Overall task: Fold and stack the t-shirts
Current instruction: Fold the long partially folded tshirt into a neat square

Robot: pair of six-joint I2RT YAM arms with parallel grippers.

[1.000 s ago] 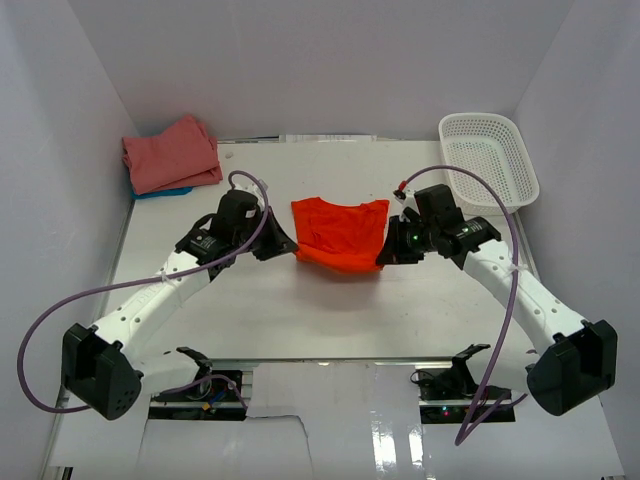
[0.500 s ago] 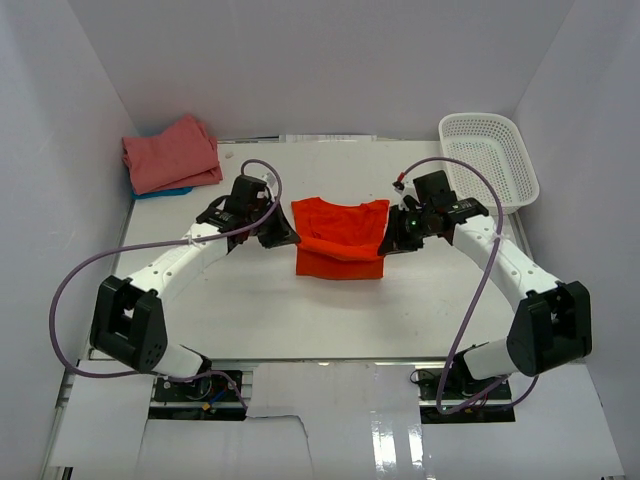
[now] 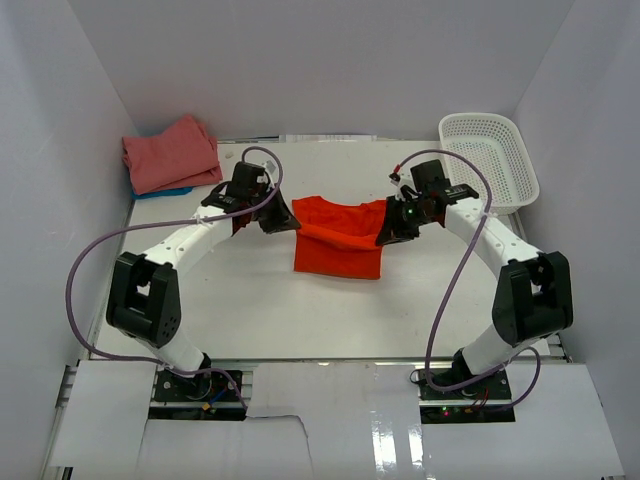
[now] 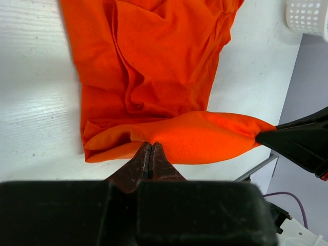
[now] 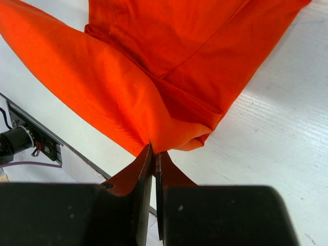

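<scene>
The orange-red t-shirt (image 3: 338, 250) is light, limp cloth — it sags between holds, so grip it at corners. The left gripper (image 4: 150, 154) and right gripper (image 5: 153, 154) each pinch one corner, jaws pressed together.

Your right gripper (image 5: 152, 154) pinches a fold of the orange shirt (image 5: 174, 61) (jaws pressed together), the rest lying on the white table (image 5: 277, 138).

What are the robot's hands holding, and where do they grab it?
The orange-red t-shirt: the left gripper pinches one end of its lifted near edge, the right gripper the other end.
</scene>
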